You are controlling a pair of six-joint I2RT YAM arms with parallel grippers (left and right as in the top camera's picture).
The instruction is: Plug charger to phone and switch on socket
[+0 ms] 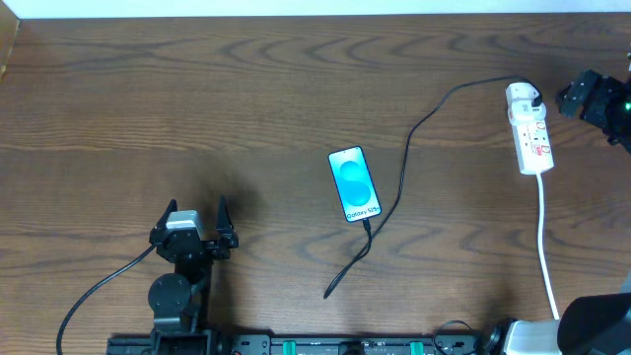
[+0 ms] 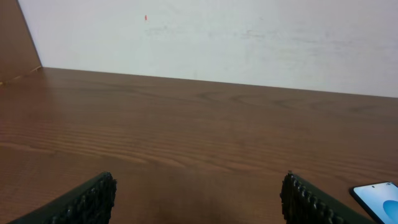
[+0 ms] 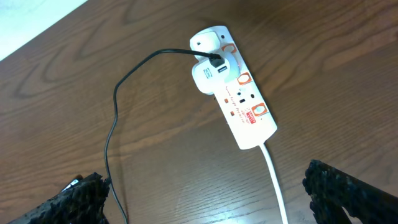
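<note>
- Left gripper (image 1: 194, 211): well above the counter (image 1: 197, 99), jaws spread wide, nothing between them. Its wrist view shows only bare wood grain between the two ribbed fingers (image 2: 93, 200).
- Phone (image 1: 354, 184): flat on the counter, blue screen up, off to the right of the left gripper and well apart from it. In the left wrist view only one corner shows, just past the right-hand finger at the frame edge.
- Right gripper (image 3: 204, 171): jaws fully apart, holding nothing, hanging above the counter.
- Socket (image 3: 239, 99): straight ahead of the right gripper, in the gap framed by its fingers, slightly right of centre and not touching it. It lies flat and at an angle. The red marks on its face are visible, but the switch position is too small to read.
- White adapter (image 3: 208, 74): seated at the socket's far end, away from the right gripper.
- Charger (image 3: 115, 112): the black cable leaves the adapter, arcs left of the socket and runs back past the left finger of the right gripper. From overhead it curves on to the phone's near short edge, where a dark stub meets the phone. I cannot tell whether the tip is seated. A further stretch trails beyond the phone toward the counter's near edge.
- White cord (image 3: 277, 186): runs from the socket's near end back toward the right gripper, passing inside its right finger.
</note>
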